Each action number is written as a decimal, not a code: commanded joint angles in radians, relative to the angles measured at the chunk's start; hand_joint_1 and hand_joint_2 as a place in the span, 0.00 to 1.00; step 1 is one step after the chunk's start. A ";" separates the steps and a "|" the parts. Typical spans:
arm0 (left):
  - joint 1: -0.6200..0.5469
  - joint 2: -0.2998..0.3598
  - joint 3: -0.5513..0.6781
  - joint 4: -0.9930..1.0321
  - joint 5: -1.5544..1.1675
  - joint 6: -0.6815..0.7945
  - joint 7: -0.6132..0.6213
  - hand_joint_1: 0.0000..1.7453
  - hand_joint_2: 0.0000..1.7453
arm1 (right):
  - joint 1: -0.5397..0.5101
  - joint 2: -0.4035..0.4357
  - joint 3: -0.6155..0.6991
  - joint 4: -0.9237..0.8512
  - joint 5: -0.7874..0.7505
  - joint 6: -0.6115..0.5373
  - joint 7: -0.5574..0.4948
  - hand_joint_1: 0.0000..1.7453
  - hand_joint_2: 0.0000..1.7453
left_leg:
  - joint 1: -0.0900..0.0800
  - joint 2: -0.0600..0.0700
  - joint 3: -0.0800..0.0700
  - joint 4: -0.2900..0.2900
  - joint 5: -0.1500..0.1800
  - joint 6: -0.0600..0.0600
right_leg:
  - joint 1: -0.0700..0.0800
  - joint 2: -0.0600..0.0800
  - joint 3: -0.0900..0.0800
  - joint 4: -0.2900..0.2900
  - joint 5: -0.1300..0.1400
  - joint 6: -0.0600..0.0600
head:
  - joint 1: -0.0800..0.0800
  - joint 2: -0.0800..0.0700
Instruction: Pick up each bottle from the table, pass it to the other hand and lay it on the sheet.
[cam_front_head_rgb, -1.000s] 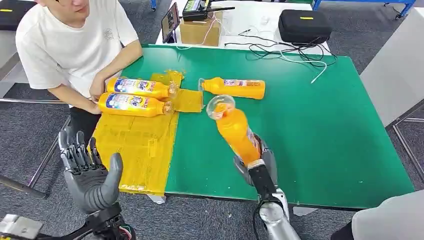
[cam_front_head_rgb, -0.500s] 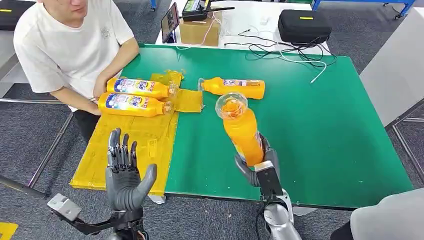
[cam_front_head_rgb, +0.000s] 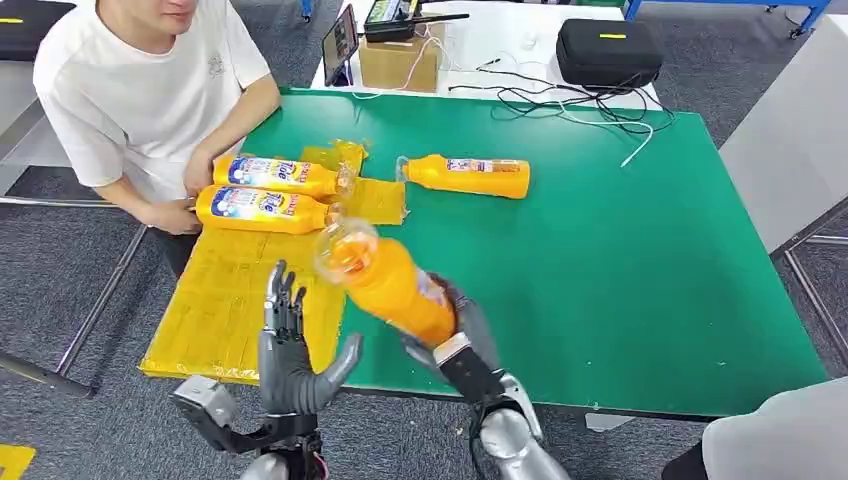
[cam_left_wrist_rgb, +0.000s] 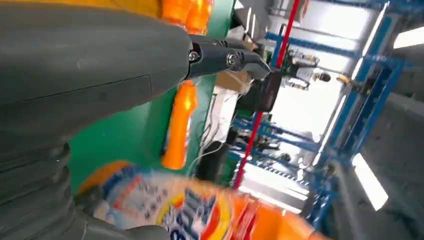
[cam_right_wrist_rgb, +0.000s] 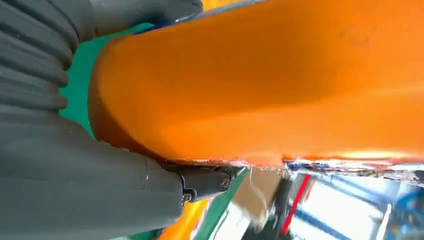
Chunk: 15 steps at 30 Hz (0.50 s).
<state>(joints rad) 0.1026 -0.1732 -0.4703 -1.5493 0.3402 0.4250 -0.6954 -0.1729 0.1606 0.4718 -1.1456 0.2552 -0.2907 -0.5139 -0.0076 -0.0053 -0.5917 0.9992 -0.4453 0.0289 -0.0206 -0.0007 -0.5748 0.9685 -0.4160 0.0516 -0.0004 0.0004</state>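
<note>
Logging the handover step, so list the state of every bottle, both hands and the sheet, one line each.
Orange plastic bottle in the right hand: lifted off the table, tilted, cap toward the left hand.
Right hand: grips that bottle's base.
Left hand: empty, fingers apart, raised beside the bottle.
Two labelled orange bottles: lying on the sheet.
Orange bottle on the green table: lying on its side.
Yellow plastic sheet: spread flat.
</note>
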 joint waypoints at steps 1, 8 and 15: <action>-0.055 0.070 -0.112 0.115 0.031 -0.070 0.010 0.00 1.00 | -0.062 -0.005 0.087 0.140 -0.003 0.003 0.000 1.00 1.00 | 0.001 0.000 0.003 -0.001 0.000 -0.002 | 0.001 0.000 0.003 -0.001 0.000 -0.002 | 0.000 0.000; -0.049 0.066 -0.120 0.106 -0.029 -0.139 -0.003 0.00 1.00 | -0.087 -0.002 0.100 0.163 -0.001 0.031 0.003 1.00 1.00 | 0.003 0.002 0.005 0.000 -0.002 -0.003 | 0.003 0.002 0.005 0.000 -0.001 -0.004 | 0.000 0.000; -0.048 0.090 -0.152 0.108 0.049 -0.283 0.031 0.00 1.00 | -0.081 -0.010 0.113 0.168 0.014 0.046 0.014 1.00 1.00 | 0.001 0.001 0.004 -0.001 -0.001 -0.002 | 0.001 0.001 0.004 -0.001 -0.001 -0.002 | 0.000 0.000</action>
<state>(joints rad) 0.0734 -0.1308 -0.5631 -1.4954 0.3300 0.2536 -0.6989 -0.2120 0.1675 0.5459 -1.0548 0.2579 -0.2518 -0.5100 -0.0076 -0.0058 -0.5921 0.9993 -0.4453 0.0290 -0.0205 -0.0007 -0.5751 0.9686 -0.4160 0.0516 -0.0004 0.0000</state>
